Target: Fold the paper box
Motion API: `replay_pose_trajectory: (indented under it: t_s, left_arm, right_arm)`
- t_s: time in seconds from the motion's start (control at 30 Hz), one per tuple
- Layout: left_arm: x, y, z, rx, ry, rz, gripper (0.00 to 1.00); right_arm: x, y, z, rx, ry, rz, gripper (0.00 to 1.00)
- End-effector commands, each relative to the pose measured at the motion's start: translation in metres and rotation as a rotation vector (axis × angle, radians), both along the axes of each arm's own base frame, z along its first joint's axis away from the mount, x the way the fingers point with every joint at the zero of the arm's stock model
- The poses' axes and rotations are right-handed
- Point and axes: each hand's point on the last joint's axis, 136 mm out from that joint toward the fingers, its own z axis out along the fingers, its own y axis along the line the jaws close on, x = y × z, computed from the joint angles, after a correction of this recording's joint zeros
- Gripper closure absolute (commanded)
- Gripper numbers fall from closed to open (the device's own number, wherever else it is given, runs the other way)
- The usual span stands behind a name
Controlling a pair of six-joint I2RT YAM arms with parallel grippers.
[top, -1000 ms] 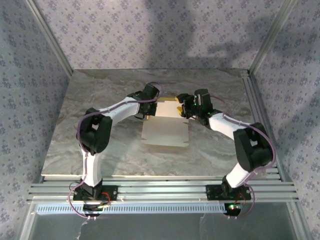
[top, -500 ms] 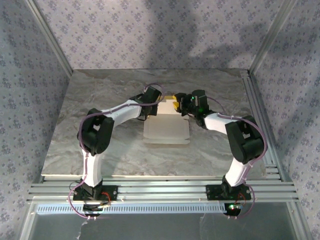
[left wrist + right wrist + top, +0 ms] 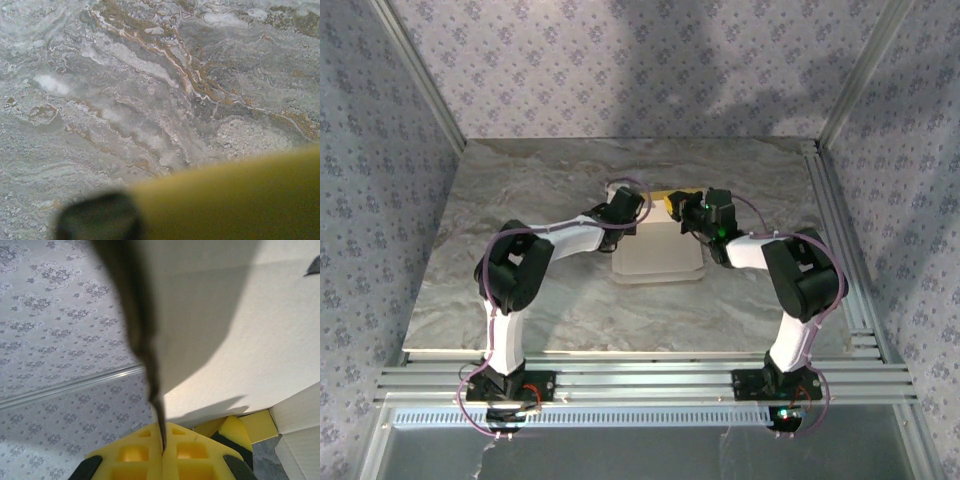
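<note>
Watching the far edge of the sheet, because that is where it all turns: the paper box (image 3: 658, 255) lies cream face up on the desk (image 3: 520, 200), out in the middle and toward the back, and both arms reach to its far edge, so the whole body of the card sits on the near side of both pincers, toward the arm bases. The left pincer (image 3: 625, 212) is at the far left corner and the right pincer (image 3: 696, 213) near the middle of the far edge, with a scrap of yellow showing between them. From the right wrist the picture is clear: the yellow pads (image 3: 192, 452) are pressed together on a thin flap (image 3: 150, 365) seen edge-on, standing up out of the pinch, and the broad cream panel spreads off to one side of it. The left pincer is closed down narrow too, but its own view gives marble and a yellow blur (image 3: 225, 200) low in the picture, and I cannot tell whether that is card in its grip or one of its own fingers. The edge between the two pincers runs left to right, so by my reading the crease runs across as well, and the flap has to come over toward the near side, onto the panel. The right arm has the grip and is the nearer one for that, with the left looking more like an anchor on the left corner
</note>
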Motion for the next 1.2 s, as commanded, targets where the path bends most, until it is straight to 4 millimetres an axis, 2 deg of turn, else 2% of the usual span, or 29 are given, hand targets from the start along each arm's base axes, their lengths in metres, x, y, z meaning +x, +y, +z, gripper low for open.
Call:
replay_pose_trajectory:
  t_s: [0.0,0.03,0.17,0.27,0.37,0.67,0.87,1.03,1.17]
  left_arm:
    - [-0.009,0.001,-0.018,-0.011,0.019,-0.004,1.0]
    - [-0.01,0.0,-0.018,-0.022,0.018,-0.011,1.0]
    - [-0.015,-0.002,-0.018,-0.066,0.031,-0.039,0.87]
    - [-0.019,-0.003,-0.011,-0.094,0.023,-0.056,0.76]
    - [-0.021,-0.005,-0.003,-0.115,0.011,-0.077,0.69]
    - [-0.031,-0.007,0.022,-0.141,-0.02,-0.136,0.62]
    - [-0.04,0.003,0.025,-0.109,-0.011,-0.145,0.56]
    - [-0.047,0.009,0.025,-0.103,-0.023,-0.178,0.56]
    - [-0.05,0.014,0.028,-0.161,-0.04,-0.276,0.64]
  right_arm:
    - [-0.01,-0.004,-0.046,-0.078,0.093,0.0,1.0]
    - [-0.011,-0.006,-0.046,-0.086,0.087,-0.001,1.0]
    - [-0.016,-0.012,-0.056,-0.115,0.085,-0.005,1.0]
    - [-0.016,-0.014,-0.06,-0.125,0.084,0.002,1.0]
    - [-0.016,-0.015,-0.063,-0.128,0.086,0.002,1.0]
    - [-0.014,-0.02,-0.064,-0.137,0.111,-0.007,1.0]
    - [-0.012,-0.021,-0.067,-0.134,0.127,-0.009,1.0]
    - [-0.009,-0.022,-0.064,-0.133,0.133,-0.006,1.0]
    - [-0.008,-0.021,-0.064,-0.131,0.139,0.007,1.0]
